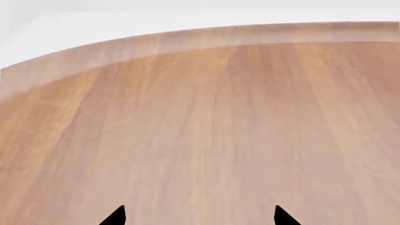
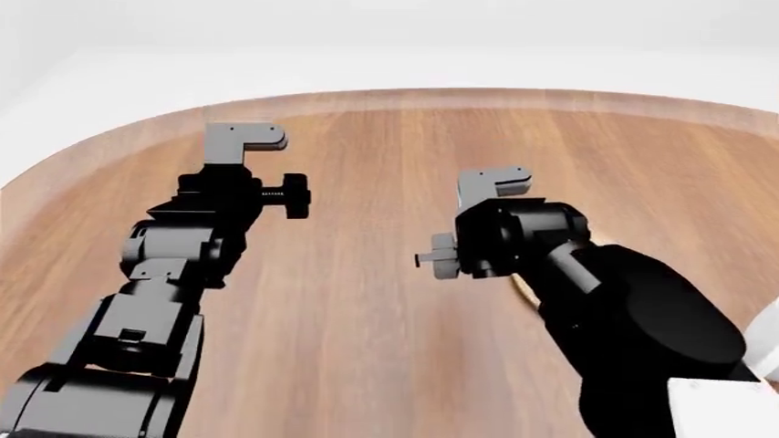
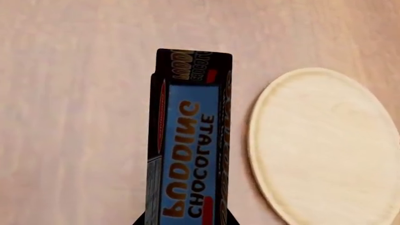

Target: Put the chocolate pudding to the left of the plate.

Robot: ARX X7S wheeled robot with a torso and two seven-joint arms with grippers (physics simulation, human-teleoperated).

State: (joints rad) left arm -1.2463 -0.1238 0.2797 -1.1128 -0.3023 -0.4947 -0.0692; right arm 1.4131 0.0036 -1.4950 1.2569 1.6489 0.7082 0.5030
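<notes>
From my right wrist camera, the chocolate pudding (image 3: 189,145) fills the lower centre of the frame, its near end running off the bottom edge right where my right gripper's (image 3: 184,220) fingers sit. I judge the fingers are pinching that near end, though only dark slivers of them show. The carton's long axis runs straight out from the fingers toward the top of the frame, blue printed face up to the camera, far end pointing away from the wrist.

Just beside it, at the right of the frame, lies the plate (image 3: 328,145). A narrow strip of table (image 3: 75,117) shows between carton and rim, so they are apart. Whether the carton rests on the wood or hangs above it, I cannot tell.

In the head view the right arm sits lower right, hiding carton and most of the plate. The left gripper (image 1: 200,216) is spread over bare wood, holding nothing. The right arm is plainly the nearer one; I judge the release is what remains.
</notes>
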